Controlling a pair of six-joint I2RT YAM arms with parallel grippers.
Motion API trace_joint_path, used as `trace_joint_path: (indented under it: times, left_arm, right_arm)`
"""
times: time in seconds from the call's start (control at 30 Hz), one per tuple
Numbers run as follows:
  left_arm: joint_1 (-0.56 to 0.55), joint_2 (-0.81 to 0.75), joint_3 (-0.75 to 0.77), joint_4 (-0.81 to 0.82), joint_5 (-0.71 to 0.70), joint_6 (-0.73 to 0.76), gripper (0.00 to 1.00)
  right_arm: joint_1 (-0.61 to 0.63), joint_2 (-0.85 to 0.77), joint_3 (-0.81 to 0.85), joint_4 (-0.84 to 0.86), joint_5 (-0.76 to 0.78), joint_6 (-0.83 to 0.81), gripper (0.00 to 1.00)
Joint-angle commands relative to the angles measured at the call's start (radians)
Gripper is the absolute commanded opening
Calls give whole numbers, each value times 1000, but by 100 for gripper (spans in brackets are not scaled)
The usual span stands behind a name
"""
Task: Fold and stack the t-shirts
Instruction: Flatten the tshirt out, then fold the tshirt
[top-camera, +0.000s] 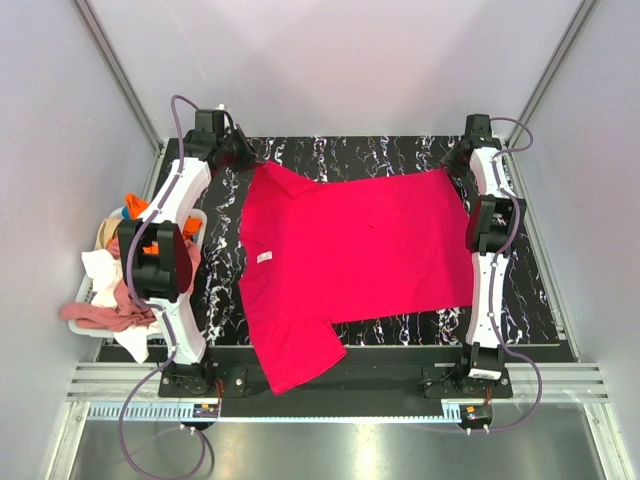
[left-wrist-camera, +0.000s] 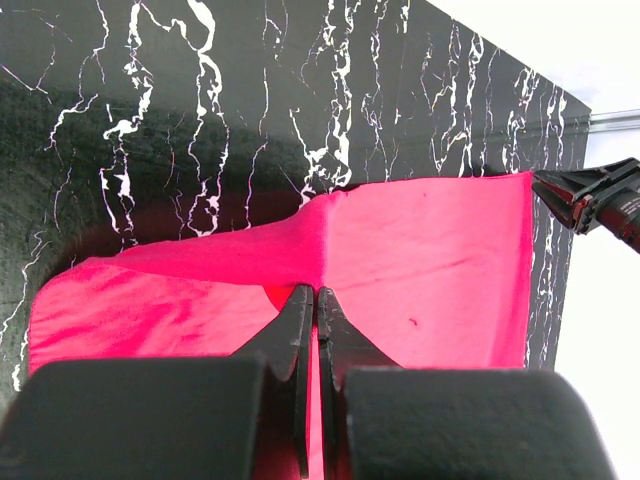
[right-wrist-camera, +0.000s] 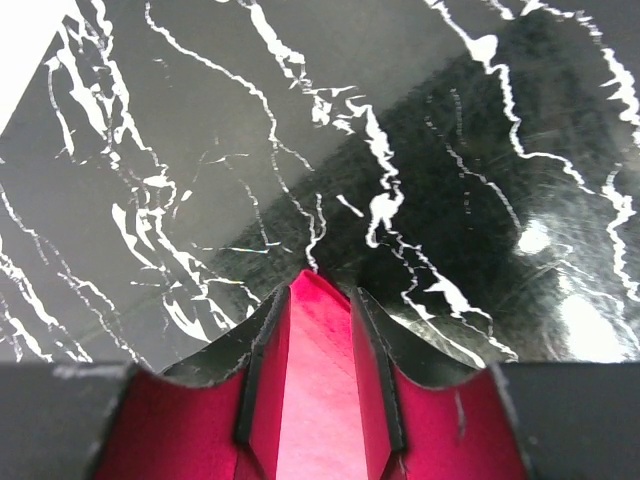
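One pinkish-red t-shirt (top-camera: 350, 250) lies spread flat on the black marbled worktop (top-camera: 400, 155), white label (top-camera: 264, 257) up. Its near sleeve hangs over the worktop's near edge. Left fingers (left-wrist-camera: 292, 330) are clenched on the shirt's far-left edge, with a ridge of cloth raised ahead of them. Right fingers (right-wrist-camera: 265, 360) are parted around the far-right corner, a red tip showing between them. A white basket (top-camera: 78, 325) left of the worktop holds the other t-shirts: orange (top-camera: 137, 207), beige (top-camera: 108, 235), white (top-camera: 100, 268) and dusty pink (top-camera: 105, 315).

Spread red t-shirt (top-camera: 360, 250), black marbled table (top-camera: 400, 155)
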Motion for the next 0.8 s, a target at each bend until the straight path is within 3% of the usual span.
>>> trace_joint_path:
  times: [0.0,0.2,0.33,0.5,0.77]
  left_arm:
    - [-1,-24,-5,51,25,-8,0]
    - [0,-24,-7,54,25,-6,0]
    - [0,-25,-5,54,22,-5,0]
    - [2,-27,4,54,18,-5,0]
    - [8,-27,66,25,18,3,0]
  right_arm:
    - [9,45,28,-46,-49,-7,38]
    - [20,58,27,-50,-26,-1,37]
    - [23,61,37,-66,-12,-2,25]
    - [23,65,59,-64,-26,-13,0]
    - [17,-22,65,31,-12,-140,0]
